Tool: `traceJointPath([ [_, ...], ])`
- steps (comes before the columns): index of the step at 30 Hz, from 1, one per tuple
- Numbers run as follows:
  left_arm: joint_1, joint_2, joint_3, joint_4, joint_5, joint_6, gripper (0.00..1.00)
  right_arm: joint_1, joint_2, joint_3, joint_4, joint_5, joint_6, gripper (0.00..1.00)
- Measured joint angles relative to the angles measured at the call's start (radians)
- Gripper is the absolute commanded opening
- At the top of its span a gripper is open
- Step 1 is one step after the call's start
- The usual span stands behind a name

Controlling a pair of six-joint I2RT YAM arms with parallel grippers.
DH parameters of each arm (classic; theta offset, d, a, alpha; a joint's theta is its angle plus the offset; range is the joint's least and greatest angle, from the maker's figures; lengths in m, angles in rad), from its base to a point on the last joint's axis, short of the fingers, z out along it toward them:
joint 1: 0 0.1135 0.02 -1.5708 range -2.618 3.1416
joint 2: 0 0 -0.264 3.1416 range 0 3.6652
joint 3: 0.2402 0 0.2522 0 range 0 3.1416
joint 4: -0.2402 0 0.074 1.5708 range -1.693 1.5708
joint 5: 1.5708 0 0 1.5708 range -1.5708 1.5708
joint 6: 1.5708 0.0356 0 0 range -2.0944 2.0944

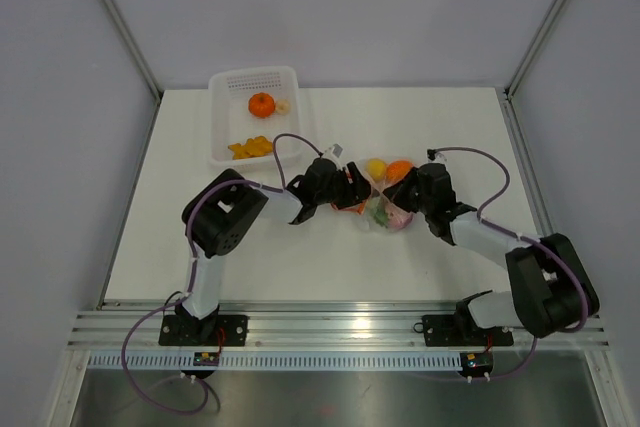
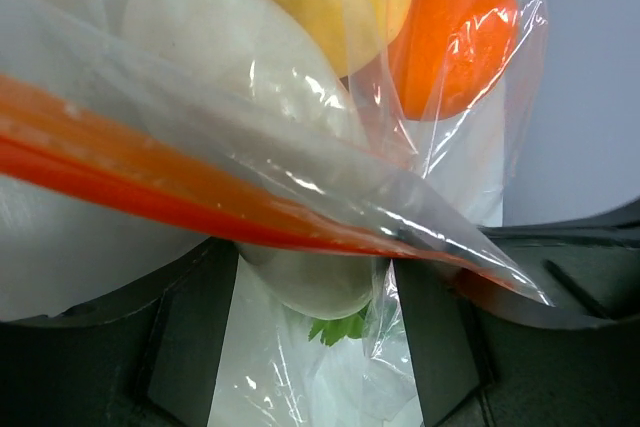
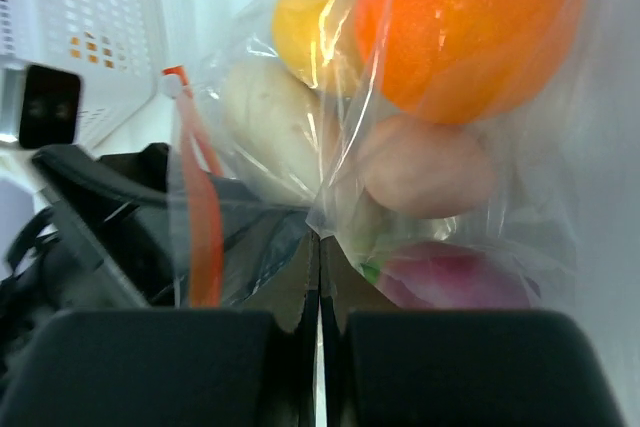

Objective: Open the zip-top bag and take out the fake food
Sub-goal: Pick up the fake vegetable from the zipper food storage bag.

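The zip-top bag (image 1: 381,209) lies at the table's middle between both grippers. It holds fake food: an orange ball (image 3: 470,22), a yellow piece (image 3: 305,17), a white radish (image 2: 240,57), a pink piece (image 3: 425,167) and a purple onion-like piece (image 3: 455,277). My right gripper (image 3: 320,247) is shut, pinching a fold of the bag's clear film. My left gripper (image 2: 318,272) is open, with its fingers either side of the bag film and the radish's end. The red-orange zipper strip (image 2: 150,182) runs across in front of the left fingers.
A white perforated basket (image 1: 222,117) stands at the back left with an orange tangerine (image 1: 261,104), a small pale piece and yellow pieces (image 1: 250,147) in it. White walls enclose the table on three sides.
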Motion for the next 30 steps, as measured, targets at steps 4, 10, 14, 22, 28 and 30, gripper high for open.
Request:
traceJointPath([
  [4,-0.001,-0.011,-0.023,0.02,0.0,-0.007,0.68,0.01,-0.17,-0.074,-0.006,0.05,0.004,0.0],
  [10,-0.001,-0.011,-0.025,0.025,-0.001,-0.019,0.68,0.01,-0.248,-0.12,-0.006,0.088,0.01,0.0],
  [14,-0.001,-0.011,-0.035,0.041,-0.002,-0.021,0.68,0.011,-0.255,-0.12,-0.032,0.144,0.031,0.0],
  [22,-0.001,-0.011,-0.035,0.034,-0.005,-0.023,0.63,0.013,-0.376,-0.17,-0.086,0.248,0.085,0.0],
  [28,-0.001,-0.021,-0.057,0.048,-0.017,-0.035,0.65,0.015,-0.374,-0.171,-0.103,0.27,0.097,0.0],
  [30,0.0,-0.032,-0.069,0.046,-0.02,-0.035,0.66,0.015,-0.377,-0.171,-0.117,0.286,0.107,0.0],
])
